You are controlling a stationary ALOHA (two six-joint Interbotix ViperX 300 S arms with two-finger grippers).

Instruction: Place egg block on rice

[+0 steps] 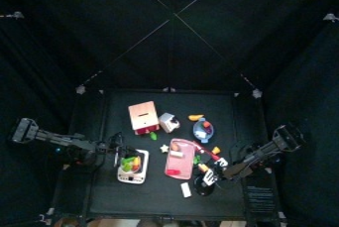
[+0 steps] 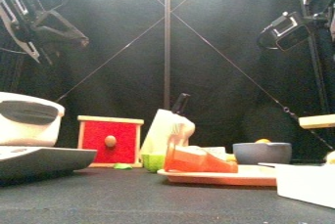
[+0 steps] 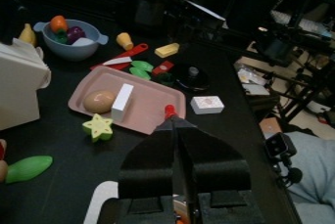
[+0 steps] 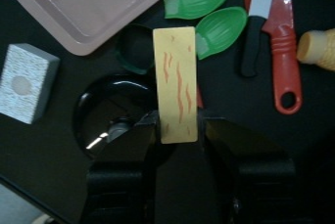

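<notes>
The egg block [image 4: 175, 86], a long yellow slab with red streaks, is pinched at one end between the jaws of my right gripper [image 4: 174, 122], above the dark table beside the pink tray [image 4: 98, 13]. In the front view the egg block [image 2: 318, 121] hovers at the right edge. The rice [image 3: 121, 101], a white oblong block, lies on the pink tray [image 3: 144, 81] next to a brown round piece [image 3: 98, 100]. My left gripper [image 3: 174, 120] is shut and empty, its tip near the white fruit basket. In the top view the right gripper [image 1: 216, 162] sits right of the tray [image 1: 179, 159].
A red-handled knife [image 4: 281, 52] and green leaf pieces [image 4: 210, 13] lie near the egg block. A small white block [image 4: 26, 81] and a black ring [image 4: 112, 111] are beside it. A bowl of fruit [image 3: 69, 37], a yellow star [image 3: 98, 127] and a red cabinet [image 2: 110, 142] stand around.
</notes>
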